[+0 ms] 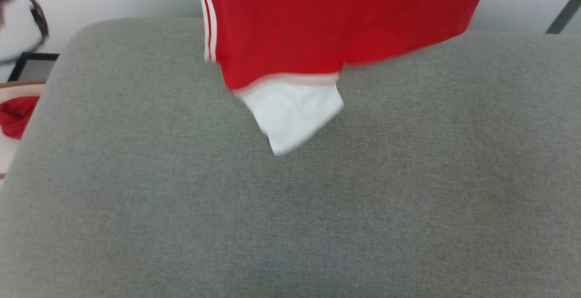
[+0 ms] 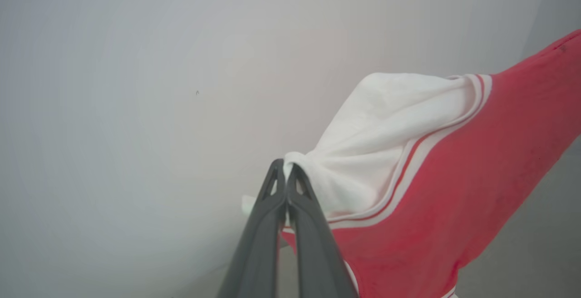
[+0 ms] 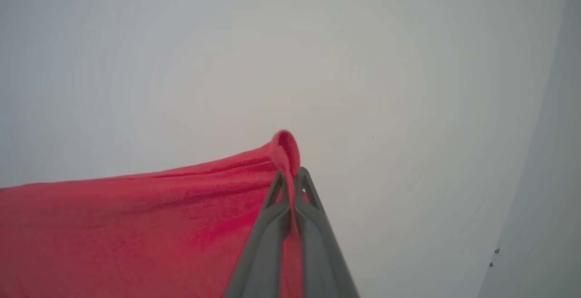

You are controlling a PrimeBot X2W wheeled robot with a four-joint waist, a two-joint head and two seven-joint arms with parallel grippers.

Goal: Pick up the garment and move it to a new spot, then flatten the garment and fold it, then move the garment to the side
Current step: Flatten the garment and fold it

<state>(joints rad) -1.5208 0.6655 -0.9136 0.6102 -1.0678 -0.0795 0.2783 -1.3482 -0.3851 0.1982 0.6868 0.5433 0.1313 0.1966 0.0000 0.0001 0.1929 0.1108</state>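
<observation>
The left gripper (image 2: 286, 167) and right gripper (image 3: 290, 174) each pinched the red, white-sleeved jersey shirt (image 1: 290, 30) aloft over a grey fabric cushion (image 1: 290, 225); laying down, flattening and folding were not yet done.

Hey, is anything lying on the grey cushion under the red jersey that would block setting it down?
Nothing visible does. The cushion below the garment is bare; the small red bundle sits off its left edge.

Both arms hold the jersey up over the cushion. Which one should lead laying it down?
Right, probably: the right end effector is shut on the jersey's red body edge; the left end effector pinches only a bunched white sleeve.
</observation>
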